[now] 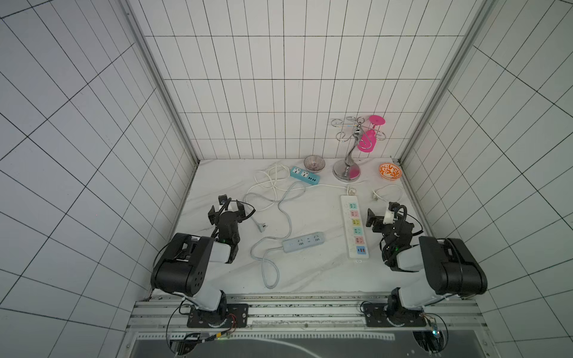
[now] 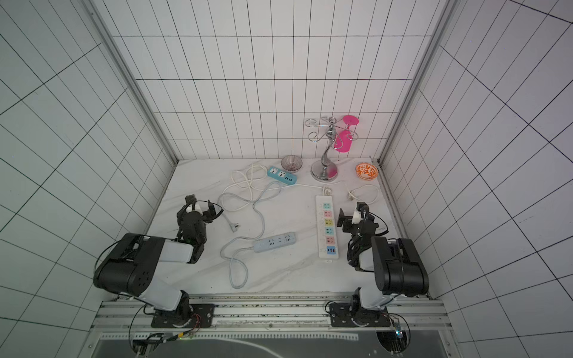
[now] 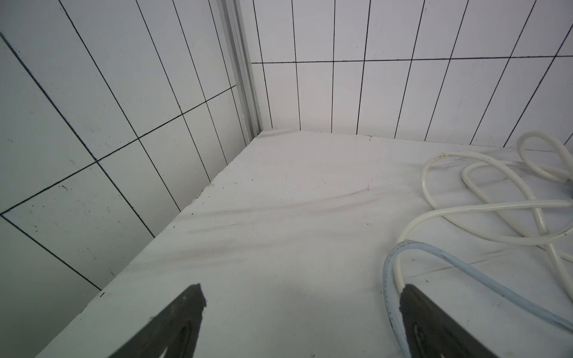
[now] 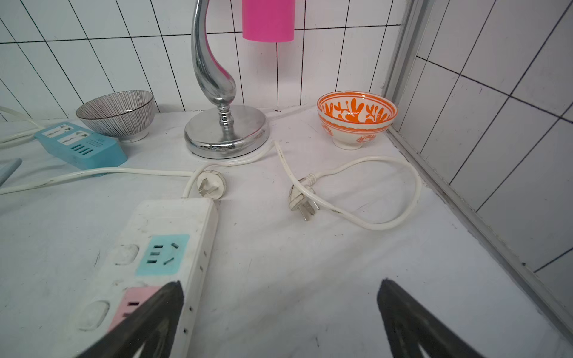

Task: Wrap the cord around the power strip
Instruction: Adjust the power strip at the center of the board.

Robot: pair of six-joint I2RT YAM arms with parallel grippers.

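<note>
The power strip point(image 1: 304, 242) point(image 2: 275, 242), short and pale grey-blue, lies flat on the white table in both top views, between my two arms. The cord point(image 1: 290, 223) point(image 2: 263, 223) leaves its left end, loops toward the front edge, then snakes to the back and curls left to its plug point(image 1: 259, 227) point(image 2: 234, 227). None of it is round the strip. My left gripper point(image 1: 226, 210) point(image 3: 302, 293) stands open and empty just left of the plug; a bend of the cord point(image 3: 465, 266) runs beside one finger. My right gripper point(image 1: 382, 210) point(image 4: 280, 288) is open and empty, right of the long white strip.
A long white strip with coloured sockets point(image 1: 354, 231) point(image 4: 161, 235) lies right of centre. At the back are a teal strip point(image 1: 305, 175), tangled white cords point(image 1: 266, 183), a striped bowl point(image 1: 314, 163), a chrome stand point(image 1: 346, 170) holding a pink glass point(image 1: 369, 139), and an orange bowl point(image 1: 390, 171). Tiled walls enclose three sides.
</note>
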